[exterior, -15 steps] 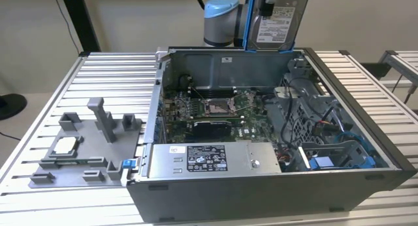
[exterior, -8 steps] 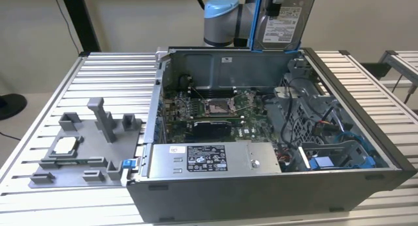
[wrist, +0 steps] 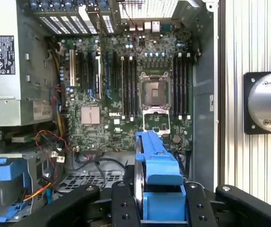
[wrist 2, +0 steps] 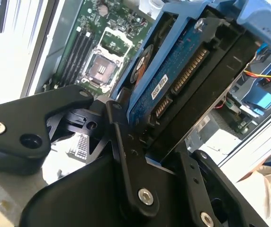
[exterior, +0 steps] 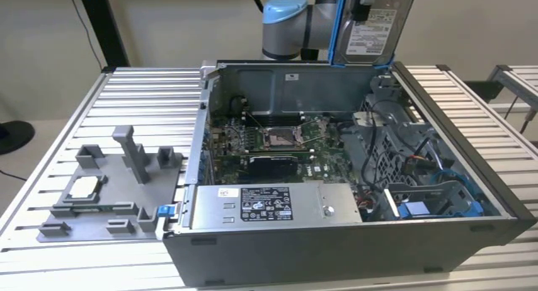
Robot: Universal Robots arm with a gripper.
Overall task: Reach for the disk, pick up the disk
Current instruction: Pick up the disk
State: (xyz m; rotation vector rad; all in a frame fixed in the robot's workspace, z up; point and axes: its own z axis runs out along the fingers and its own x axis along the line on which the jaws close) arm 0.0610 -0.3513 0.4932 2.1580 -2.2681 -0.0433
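Observation:
The disk (exterior: 371, 31), a silver drive with a white label in a blue bracket, hangs upright above the back wall of the open computer case (exterior: 504, 209), clear of it. In the second wrist view the disk (wrist 2: 173, 80) shows its blue circuit board and connector edge. Black fingers (wrist 2: 126, 156) press on both of its sides. My gripper (wrist: 161, 208) is shut on the disk (wrist: 157, 161), and its blue bracket sticks out between the two black fingers (wrist: 121, 203) over the motherboard.
Inside the case lie the motherboard (exterior: 278, 140), a silver power supply box with a black label (exterior: 269, 206) and a blue drive bay (exterior: 429, 206). On the exterior view's left, a grey fixture plate (exterior: 109, 222) holds a small square chip (exterior: 84, 187).

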